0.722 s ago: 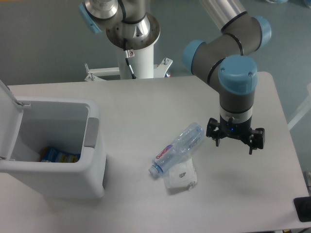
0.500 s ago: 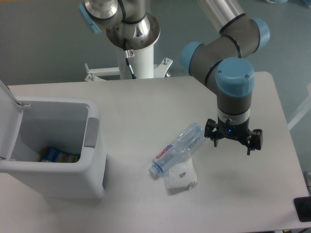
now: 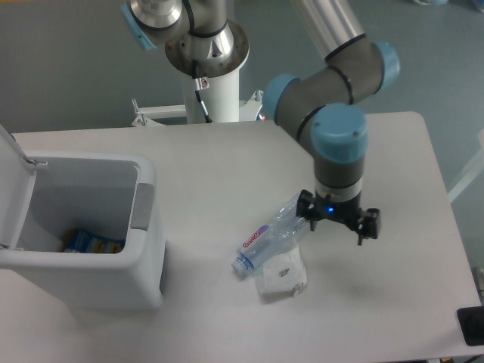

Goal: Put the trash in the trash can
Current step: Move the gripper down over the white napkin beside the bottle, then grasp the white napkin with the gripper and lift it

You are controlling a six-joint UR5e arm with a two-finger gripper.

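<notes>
Since the earlier frames the arm has shifted slightly left, and the gripper now hangs just over the upper end of the bottle, where before it stood just to the right.

At far left the bin sits with its lid tipped up; the lid is cut off by the frame edge. A grey panel shows on the side of the bin that faces the bottle. Deep inside lies something blue and yellow, too dim and half hidden by the wall to name.

Right of the bin, well apart from it, the bottle lies on its side at a slant, white cap low and left, clear body crushed. Its pink-purple label carries letters too small to read with confidence. The wrapper lies just under the bottle, touching it, whitish and crumpled, with small dark marks that cannot be made out.

The gripper's fingers are spread wide and hold nothing; the left one overlaps the bottle's end, and whether it touches cannot be told. At the lower right corner a dark object is cut off by the frame.
</notes>
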